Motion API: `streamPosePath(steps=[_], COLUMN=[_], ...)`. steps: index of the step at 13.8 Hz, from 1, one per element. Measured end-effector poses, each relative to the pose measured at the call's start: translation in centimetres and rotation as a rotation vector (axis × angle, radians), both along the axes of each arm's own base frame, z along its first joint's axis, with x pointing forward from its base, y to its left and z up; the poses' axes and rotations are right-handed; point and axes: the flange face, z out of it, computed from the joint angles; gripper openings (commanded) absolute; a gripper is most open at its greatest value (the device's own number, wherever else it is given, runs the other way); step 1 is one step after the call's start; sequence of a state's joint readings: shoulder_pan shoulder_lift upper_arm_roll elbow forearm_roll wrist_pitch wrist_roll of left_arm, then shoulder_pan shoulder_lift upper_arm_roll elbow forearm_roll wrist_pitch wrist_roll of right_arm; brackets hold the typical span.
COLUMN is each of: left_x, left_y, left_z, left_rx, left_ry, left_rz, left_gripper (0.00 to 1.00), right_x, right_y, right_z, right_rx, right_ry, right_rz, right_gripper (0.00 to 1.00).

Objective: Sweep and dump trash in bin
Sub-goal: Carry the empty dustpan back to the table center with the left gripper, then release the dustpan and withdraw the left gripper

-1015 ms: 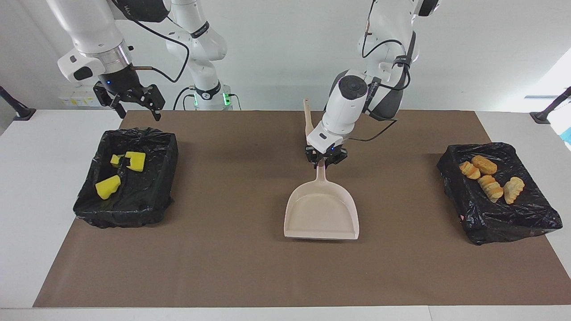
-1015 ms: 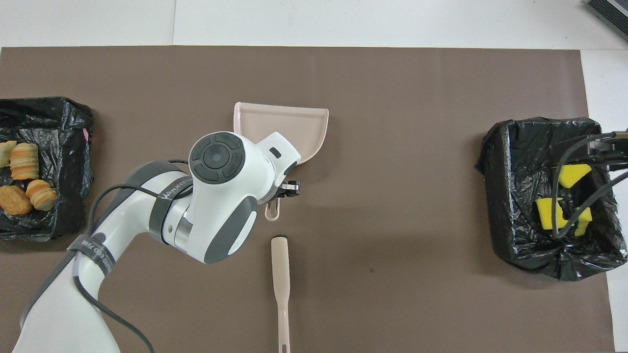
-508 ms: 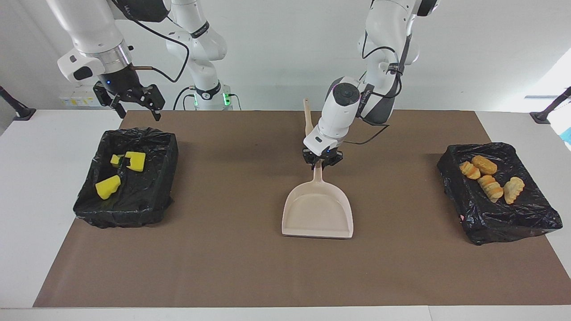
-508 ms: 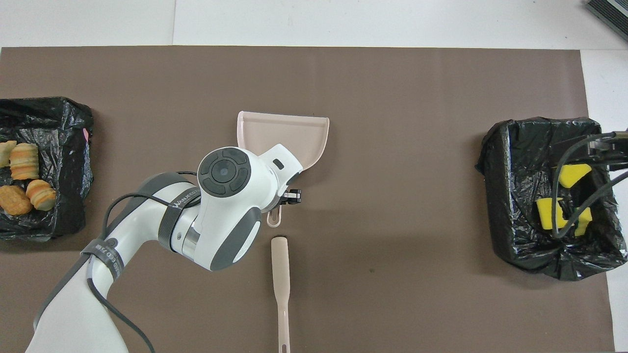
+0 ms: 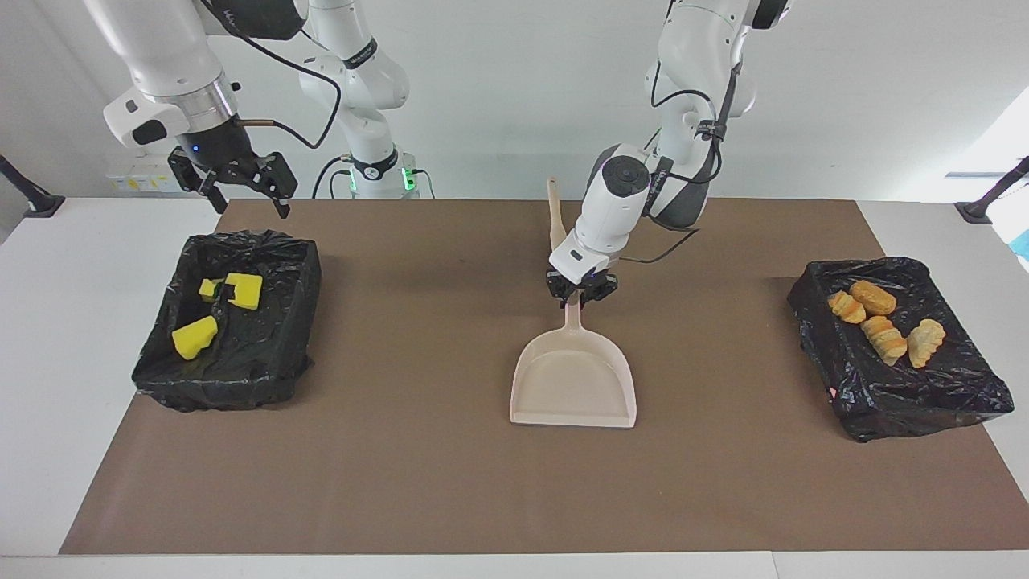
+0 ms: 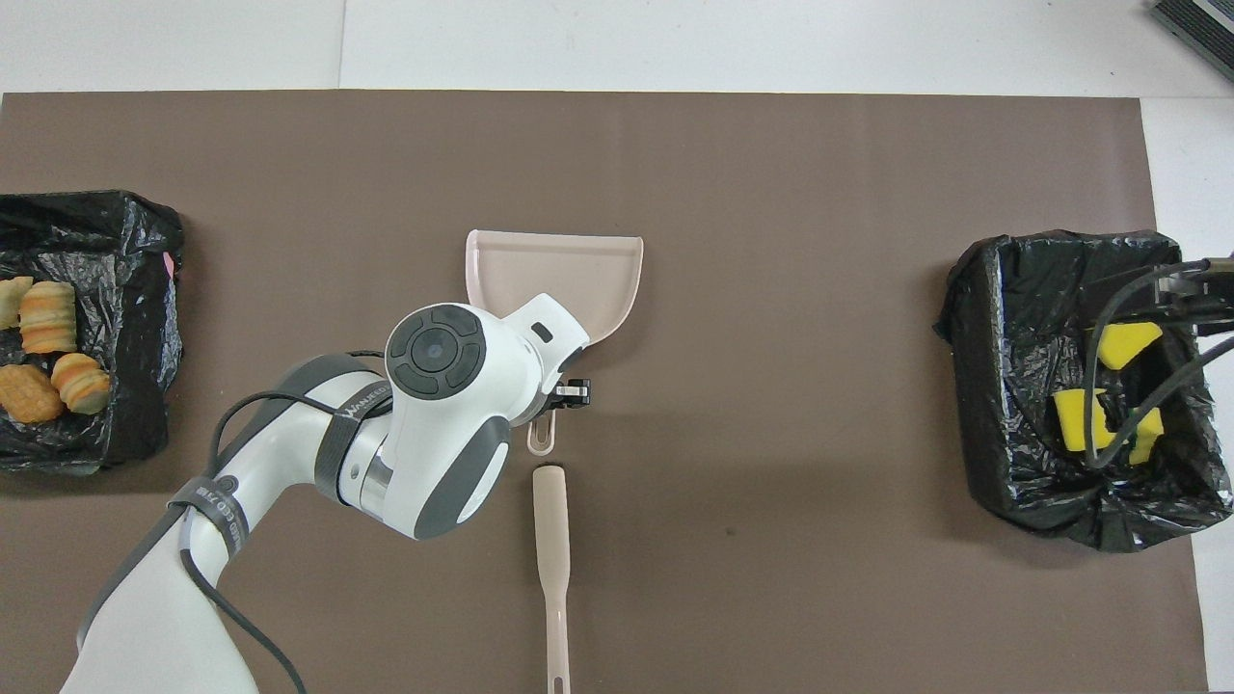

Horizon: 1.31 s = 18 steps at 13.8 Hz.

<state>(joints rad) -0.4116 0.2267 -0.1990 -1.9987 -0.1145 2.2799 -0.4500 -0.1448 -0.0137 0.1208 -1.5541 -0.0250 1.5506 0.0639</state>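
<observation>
Centre of the facing frame: one beige dustpan lies flat on the brown mat covering the tabletop. Left gripper sits at the dustpan handle; whether its jaws pinch the handle or stand loose around it, I cannot tell. One beige brush lies at lower centre of the overhead frame. Left of the facing frame: one black-lined bin holding three yellow chunks. Right of frame: second bin holding four bread-like lumps. Right gripper, upper left, hangs above the first bin with jaws spread, empty.
</observation>
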Motion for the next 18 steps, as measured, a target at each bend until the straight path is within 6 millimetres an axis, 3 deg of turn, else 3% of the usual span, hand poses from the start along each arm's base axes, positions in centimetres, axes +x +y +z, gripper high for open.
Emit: streamPosePath(steps=[3, 5, 7, 9, 13, 15, 18], left_x=[0.4, 1.2, 3.1, 4.7, 5.9, 6.3, 6.2], left_y=[0.5, 1.8, 5.6, 10.6, 21.0, 24.1, 26.1], left_z=[0.5, 2.0, 4.5, 7.2, 12.3, 15.5, 20.0], left_rx=[-0.01, -0.011, -0.009, -0.004, 0.061, 0.116, 0.166], left_ry=[-0.001, -0.013, -0.027, -0.047, -0.052, -0.043, -0.017], left_rz=[0.019, 0.045, 0.074, 0.06, -0.055, -0.1, -0.117], left_gripper=[1.0, 1.0, 1.0, 1.0, 1.0, 1.0, 1.0], right_x=[0.0, 0.0, 0.0, 0.0, 0.0, 0.0, 0.0], right_y=[0.0, 0.0, 0.0, 0.0, 0.0, 0.0, 0.0], right_z=[0.0, 0.0, 0.0, 0.0, 0.0, 0.0, 0.0], right_rx=[0.0, 0.0, 0.0, 0.0, 0.0, 0.0, 0.0], right_ry=[0.0, 0.0, -0.001, -0.001, -0.001, -0.001, -0.001], right_rz=[0.0, 0.0, 0.0, 0.0, 0.0, 0.0, -0.001], right_gripper=[1.0, 1.0, 1.0, 1.0, 1.0, 1.0, 1.0])
